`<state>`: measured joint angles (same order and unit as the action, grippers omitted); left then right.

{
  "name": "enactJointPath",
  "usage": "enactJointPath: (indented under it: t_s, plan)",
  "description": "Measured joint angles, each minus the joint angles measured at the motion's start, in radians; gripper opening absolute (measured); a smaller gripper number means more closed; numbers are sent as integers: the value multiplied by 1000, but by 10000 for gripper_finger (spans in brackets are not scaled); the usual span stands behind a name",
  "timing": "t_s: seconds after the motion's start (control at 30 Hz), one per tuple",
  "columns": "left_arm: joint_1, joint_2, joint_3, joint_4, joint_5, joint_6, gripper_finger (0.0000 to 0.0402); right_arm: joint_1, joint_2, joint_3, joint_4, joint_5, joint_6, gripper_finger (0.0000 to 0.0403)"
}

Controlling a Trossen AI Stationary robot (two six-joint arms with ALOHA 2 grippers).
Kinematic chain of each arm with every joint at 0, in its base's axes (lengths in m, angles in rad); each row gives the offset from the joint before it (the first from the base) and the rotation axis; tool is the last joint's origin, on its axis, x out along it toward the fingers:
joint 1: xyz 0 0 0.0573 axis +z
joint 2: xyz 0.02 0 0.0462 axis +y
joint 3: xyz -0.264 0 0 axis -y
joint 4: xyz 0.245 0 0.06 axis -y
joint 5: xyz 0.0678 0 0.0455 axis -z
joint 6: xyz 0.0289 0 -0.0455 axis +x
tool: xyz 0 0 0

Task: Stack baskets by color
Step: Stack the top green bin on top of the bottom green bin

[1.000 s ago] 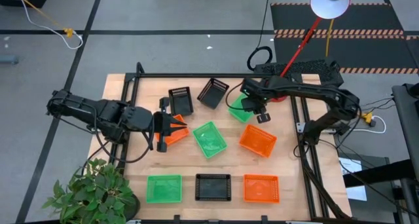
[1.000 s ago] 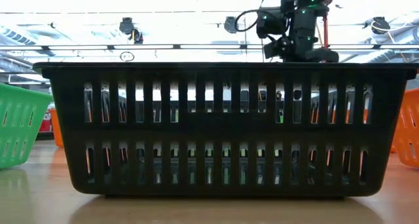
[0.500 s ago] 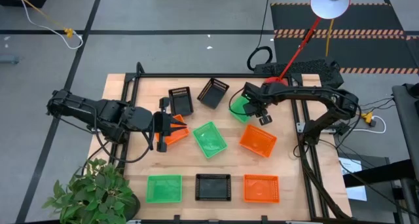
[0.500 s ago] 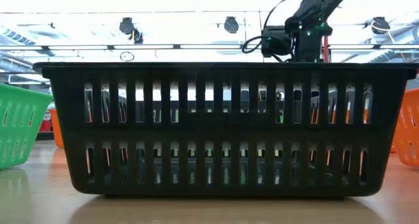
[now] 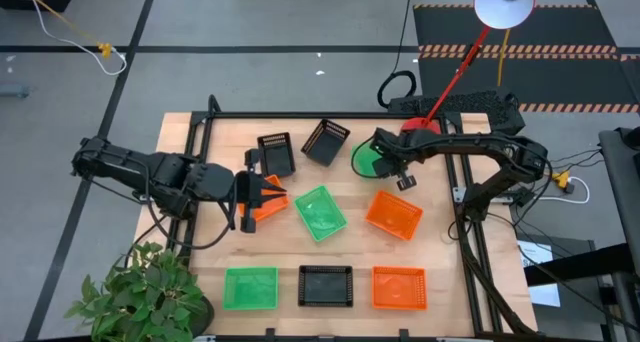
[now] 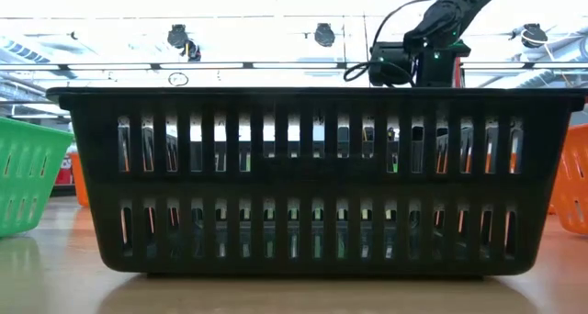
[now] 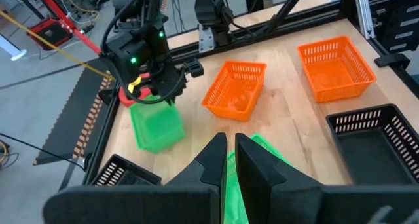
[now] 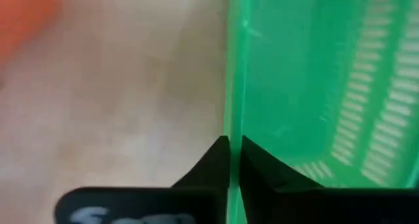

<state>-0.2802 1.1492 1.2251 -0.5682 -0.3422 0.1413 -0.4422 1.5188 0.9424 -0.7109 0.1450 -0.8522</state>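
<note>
Green basket (image 5: 368, 160) half hidden under right end effector (image 5: 384, 162) clamping its wall; left end effector (image 5: 262, 195) clenched.

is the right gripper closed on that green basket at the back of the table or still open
Shut on it. In the right wrist view the right gripper's two fingers pinch the green basket's thin wall, no gap showing.

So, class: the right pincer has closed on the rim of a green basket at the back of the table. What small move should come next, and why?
Probably lift it straight up. The right pincer pinches the wall of the green basket, which needs raising before it can travel to another green basket nearer the middle.
</note>
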Motion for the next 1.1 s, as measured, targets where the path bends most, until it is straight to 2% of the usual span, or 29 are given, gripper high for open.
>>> enactJointPath:
  t_s: [0.17,0.23,0.33,0.53,0.73,0.87,1.1]
  plan:
    - [1,11,1,3,0,18,35,56,-28,0,3,183,29,19]
    - [5,18,1,11,0,21,35,90,-59,0,3,220,33,15]
    - [14,25,1,26,-1,44,35,142,-122,13,1,218,85,7]
    - [40,46,0,106,0,48,36,260,-252,46,39,218,371,11]
    - [58,120,-1,233,1,89,38,401,-304,48,153,219,611,6]
    - [71,190,3,350,1,114,67,466,-284,48,193,223,713,8]
    - [72,339,91,379,3,143,164,490,-238,51,247,222,762,8]
